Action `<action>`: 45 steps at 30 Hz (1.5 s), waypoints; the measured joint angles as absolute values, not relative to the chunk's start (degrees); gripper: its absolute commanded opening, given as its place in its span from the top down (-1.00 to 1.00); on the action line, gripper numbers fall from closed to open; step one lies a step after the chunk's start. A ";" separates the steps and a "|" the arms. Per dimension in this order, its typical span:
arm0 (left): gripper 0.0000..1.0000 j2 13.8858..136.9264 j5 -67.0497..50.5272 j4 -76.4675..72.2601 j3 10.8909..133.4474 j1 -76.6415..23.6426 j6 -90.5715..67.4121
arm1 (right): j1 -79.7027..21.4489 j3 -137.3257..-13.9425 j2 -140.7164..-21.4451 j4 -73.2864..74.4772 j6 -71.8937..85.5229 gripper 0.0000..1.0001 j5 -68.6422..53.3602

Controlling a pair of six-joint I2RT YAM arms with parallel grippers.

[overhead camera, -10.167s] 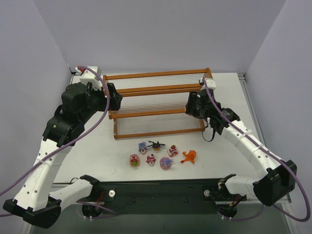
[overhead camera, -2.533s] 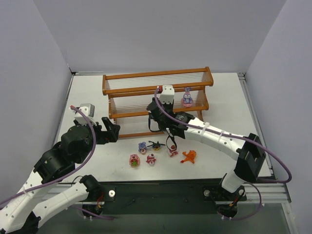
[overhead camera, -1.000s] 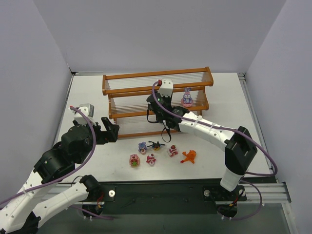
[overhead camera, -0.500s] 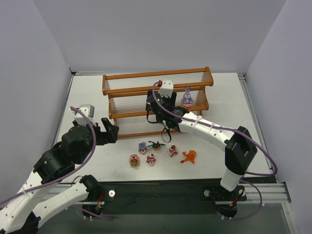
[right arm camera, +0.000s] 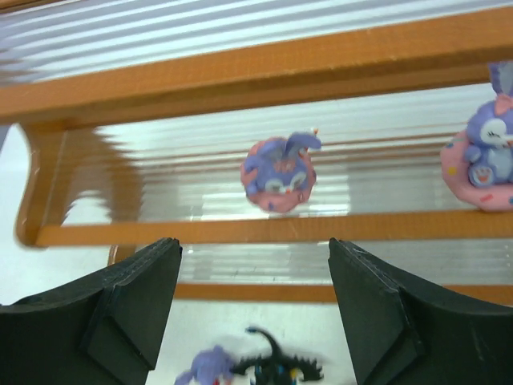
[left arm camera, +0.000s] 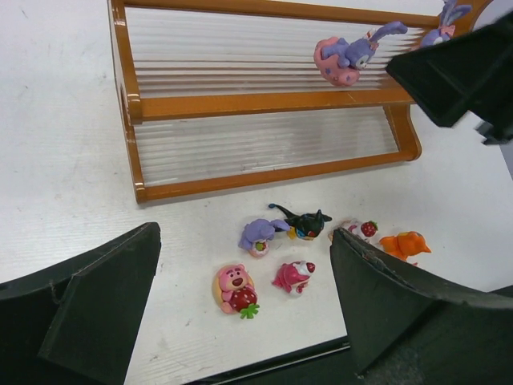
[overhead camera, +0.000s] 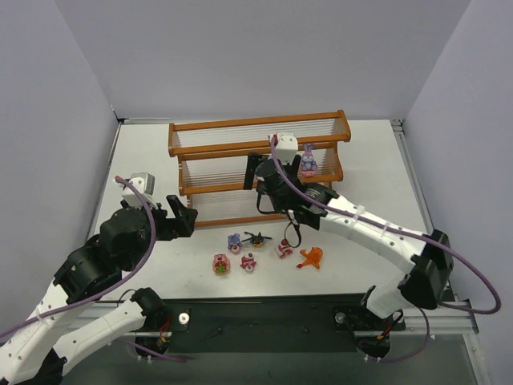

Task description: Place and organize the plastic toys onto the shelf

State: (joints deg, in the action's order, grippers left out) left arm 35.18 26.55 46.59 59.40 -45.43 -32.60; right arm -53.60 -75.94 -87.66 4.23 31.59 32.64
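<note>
The shelf stands at the back of the table. A purple-pink long-eared toy sits on its middle tier. A second one lies on the same tier further left, hidden by my right arm in the top view. My right gripper is open and empty in front of that tier. On the table lie a purple toy, the black winged toy, three pink-red toys and the orange toy. My left gripper is open and empty, above and left of them.
The shelf frame has thin clear rods as tiers; the top and bottom tiers hold nothing. The black base rail runs along the table's near edge, close to the loose toys. Grey walls enclose the table.
My right gripper has drawn back from the middle tier and shifted right, its elbow swinging out right. The second purple-pink toy stays on the tier. My left arm has moved and come lower.
</note>
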 measured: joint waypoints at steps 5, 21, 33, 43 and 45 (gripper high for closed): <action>-0.95 37.54 23.27 46.35 57.06 -45.43 -36.95 | -56.71 -70.72 -76.62 11.18 35.48 -0.47 30.89; -0.73 52.36 20.43 28.93 40.32 -57.52 -43.18 | -53.76 -57.60 -61.76 29.50 49.71 -0.42 28.40; -0.48 61.63 30.06 18.79 33.67 -59.81 -44.84 | -50.96 -57.60 -60.58 31.62 49.43 -0.41 27.14; -0.31 67.70 36.88 6.00 30.92 -60.64 -44.77 | -48.34 -57.65 -60.53 33.93 48.38 -0.40 25.36; -0.30 68.82 37.93 3.38 30.59 -60.69 -44.56 | -47.88 -57.76 -60.53 34.59 47.92 -0.39 25.10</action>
